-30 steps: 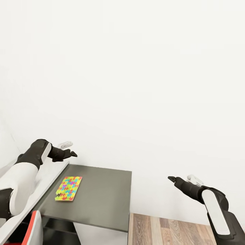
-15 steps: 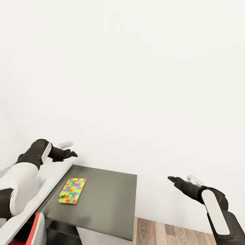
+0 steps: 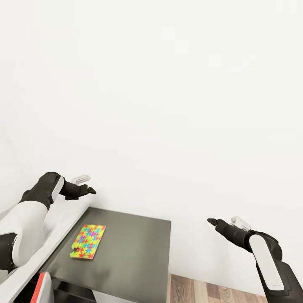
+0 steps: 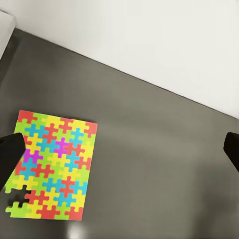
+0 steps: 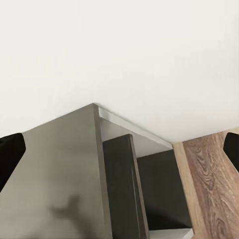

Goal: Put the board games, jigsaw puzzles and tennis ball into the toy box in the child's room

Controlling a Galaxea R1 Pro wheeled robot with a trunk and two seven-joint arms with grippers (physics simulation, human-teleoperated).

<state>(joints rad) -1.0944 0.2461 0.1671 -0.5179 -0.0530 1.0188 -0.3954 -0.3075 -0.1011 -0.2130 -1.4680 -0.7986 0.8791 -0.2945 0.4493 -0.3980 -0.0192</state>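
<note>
One jigsaw puzzle (image 3: pixel 88 241), a thin rectangle of yellow, red, blue and green pieces, lies flat on the dark-grey corner section of the table (image 3: pixel 130 256). My left gripper (image 3: pixel 89 190) hovers above and behind it, over the edge of the white table top (image 3: pixel 59 225). In the left wrist view the jigsaw puzzle (image 4: pixel 52 165) lies below the open left gripper (image 4: pixel 119 152), whose dark fingertips (image 4: pixel 10 155) stand far apart with nothing between them. My right gripper (image 3: pixel 212 220) is open in the air, right of the table. It (image 5: pixel 119 149) looks down on the table's corner (image 5: pixel 55 184).
A plain white wall (image 3: pixel 168 105) stands close behind the table. Wood-plank floor (image 3: pixel 210 291) lies to the right of the dark-grey section. A corner of the red-and-white chair (image 3: pixel 42 287) stands at the lower left. Dark shelves (image 5: pixel 124 194) sit under the table.
The whole head view has shifted, so the camera has moved: table and puzzle now sit slightly further right and lower. Both arms hold the same pose.
</note>
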